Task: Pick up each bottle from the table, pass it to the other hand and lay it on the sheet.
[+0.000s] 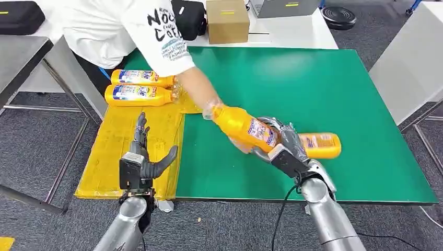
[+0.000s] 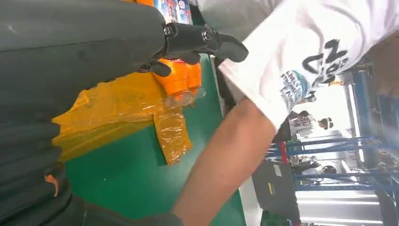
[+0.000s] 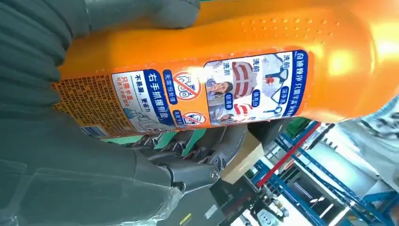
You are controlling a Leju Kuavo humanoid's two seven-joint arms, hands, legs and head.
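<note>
My right hand (image 1: 284,144) is wrapped around an orange bottle (image 1: 245,128) near the middle of the green desk (image 1: 313,94), its fingers (image 3: 197,155) curled under the labelled side and the thumb over the top. The bottle lies tilted, its cap end pointing toward ten o'clock, and a person's bare hand (image 1: 211,109) is under its body. A second orange bottle (image 1: 321,144) lies flat on the desk just behind my right hand, at about three o'clock from it; I cannot tell whether they touch.

Two more orange bottles lie side by side on the yellow sheet (image 1: 130,151) at the far left of the desk, the far bottle (image 1: 141,77) at twelve o'clock from the near bottle (image 1: 137,95), both with caps pointing toward three o'clock and touching or nearly touching along their length. The sheet is crinkled plastic spread over the desk's left edge.

My left hand (image 1: 141,159) hovers above the near part of the sheet, holding nothing, fingers straight and pointing toward twelve o'clock, thumb spread toward two o'clock.

The person in a white printed shirt (image 1: 151,26) leans in from eleven o'clock, forearm (image 1: 196,89) stretched across the desk. Beyond the far edge stands a cardboard box (image 1: 227,21) with a black bag (image 1: 188,18) at its nine o'clock.
</note>
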